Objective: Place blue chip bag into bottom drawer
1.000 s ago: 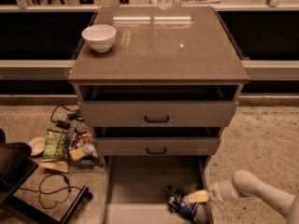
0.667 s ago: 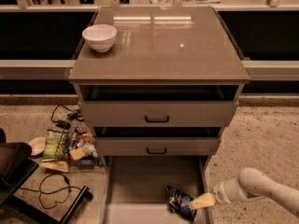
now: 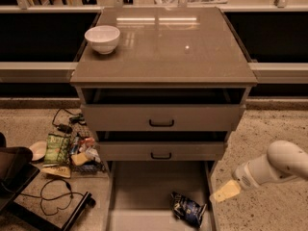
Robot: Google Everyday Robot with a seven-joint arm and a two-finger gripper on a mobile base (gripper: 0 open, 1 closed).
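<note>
Far left on the floor: green snack bag (image 3: pixel 57 148) in a pile of clutter, black cable (image 3: pixel 53 196) looping in front of it. White bowl (image 3: pixel 102 38) sits at the tabletop (image 3: pixel 168 52) left edge. Bottom drawer (image 3: pixel 139 191) is pulled out wide under the two upper drawers (image 3: pixel 161 119). Blue chip bag (image 3: pixel 187 209) lies crumpled on the drawer floor, front right, close to the right side wall. My gripper (image 3: pixel 225 191) is just right of that wall, outside the drawer, over the floor, near the bag but not touching it. Can't tell if it's open or closed.
</note>
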